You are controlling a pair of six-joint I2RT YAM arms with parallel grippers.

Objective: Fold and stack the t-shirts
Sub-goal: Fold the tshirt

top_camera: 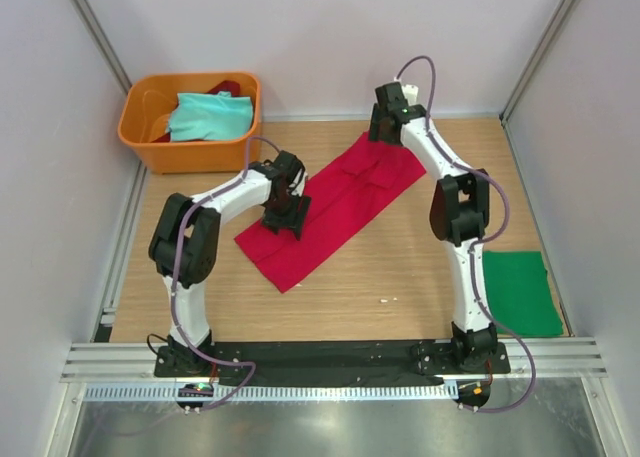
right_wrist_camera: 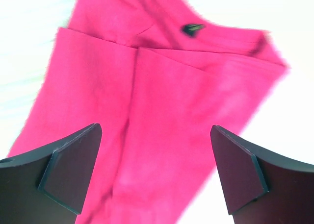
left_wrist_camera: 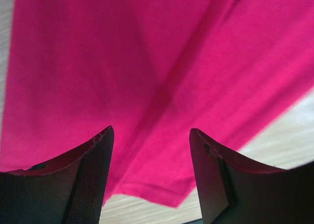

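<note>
Left end effector (left_wrist_camera: 149, 132), right end effector (right_wrist_camera: 156, 128) released — red t-shirt (top_camera: 342, 199), wooden table (top_camera: 400, 267), white walls (top_camera: 320, 37).

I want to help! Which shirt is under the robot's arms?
The red shirt, spread out. The green shirt lies at the right edge; the teal shirt sits in the tub.

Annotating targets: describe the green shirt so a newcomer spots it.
On the table, look to the near right corner, beside the right arm's base. The dark green t-shirt lies there, a flat rectangle; the red t-shirt stretches across mid-table, the teal t-shirt sits in the orange tub.
</note>
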